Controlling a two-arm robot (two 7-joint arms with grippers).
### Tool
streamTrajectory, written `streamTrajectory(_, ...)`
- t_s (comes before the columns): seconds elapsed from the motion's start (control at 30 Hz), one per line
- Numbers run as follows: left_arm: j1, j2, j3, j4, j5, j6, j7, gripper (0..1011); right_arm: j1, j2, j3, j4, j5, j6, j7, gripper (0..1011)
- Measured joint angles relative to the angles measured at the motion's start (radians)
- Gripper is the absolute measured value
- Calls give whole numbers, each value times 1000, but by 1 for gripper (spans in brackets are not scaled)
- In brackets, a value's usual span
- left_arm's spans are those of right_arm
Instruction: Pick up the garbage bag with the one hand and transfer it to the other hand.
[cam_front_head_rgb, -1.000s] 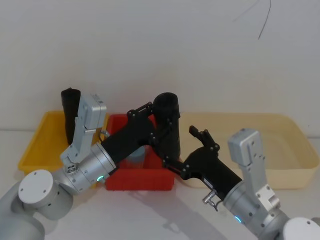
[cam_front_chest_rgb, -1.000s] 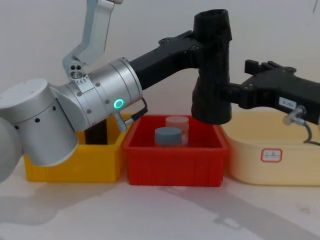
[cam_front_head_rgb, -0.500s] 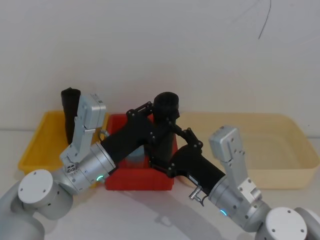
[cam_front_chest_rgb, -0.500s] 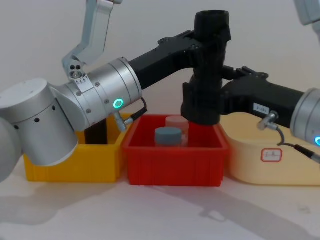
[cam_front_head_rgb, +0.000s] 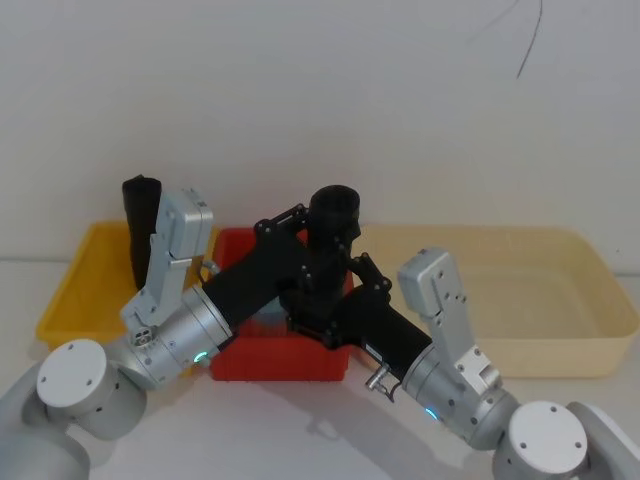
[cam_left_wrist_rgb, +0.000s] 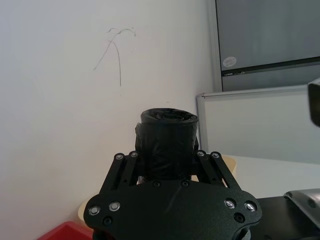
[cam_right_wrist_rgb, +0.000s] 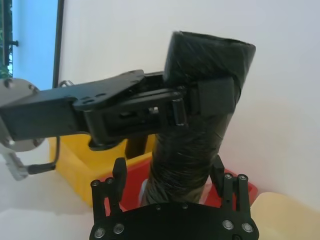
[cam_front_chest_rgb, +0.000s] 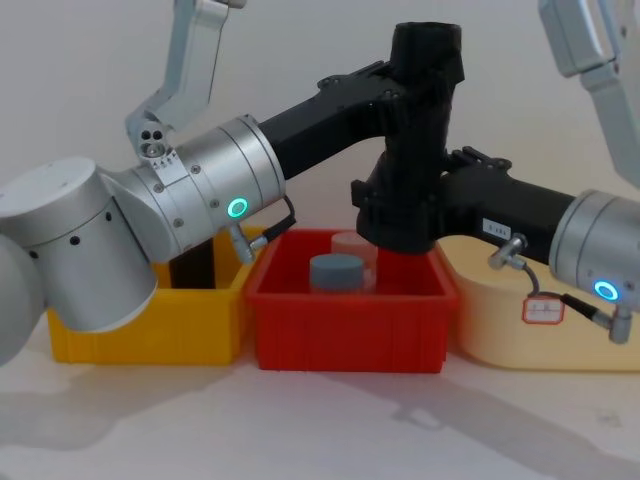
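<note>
Left gripper (cam_front_chest_rgb: 428, 82): fingers clenched on the garbage bag's (cam_front_chest_rgb: 418, 150) upper part, reaching in from 8 o'clock.
Right gripper (cam_right_wrist_rgb: 169, 169): fingers released, flanking its lower part, from 4 o'clock.
Garbage bag: upright, above red bin (cam_front_chest_rgb: 345, 325).

Three bins line the white worktop (cam_front_chest_rgb: 320, 425): yellow bin (cam_front_chest_rgb: 140, 345), red bin (cam_front_chest_rgb: 345, 332), cream bin (cam_front_chest_rgb: 500, 345). The red bin holds a blue-lidded jar (cam_front_chest_rgb: 336, 272) with a clear jar (cam_front_chest_rgb: 356, 246) just behind. A black roll (cam_front_head_rgb: 140, 215) stands upright in the yellow bin.
</note>
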Motion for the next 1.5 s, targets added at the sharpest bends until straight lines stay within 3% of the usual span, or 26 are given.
streamTrajectory(0.4, 0, 0, 0, 0, 0, 0, 0, 435, 30, -24, 14, 61, -17, -6, -22, 984)
streamTrajectory(0.63, 0, 0, 0, 0, 0, 0, 0, 435, 36, -35, 25, 73, -17, 13, -27, 841)
streamTrajectory(0.93, 0, 0, 0, 0, 0, 0, 0, 435, 38, -42, 35, 75, -2, 38, -26, 536)
streamTrajectory(1.3, 0, 0, 0, 0, 0, 0, 0, 435, 36, -42, 39, 70, 3, 41, -25, 516)
streamTrajectory(1.5, 0, 0, 0, 0, 0, 0, 0, 594, 27, -38, 48, 49, 12, 42, -28, 516)
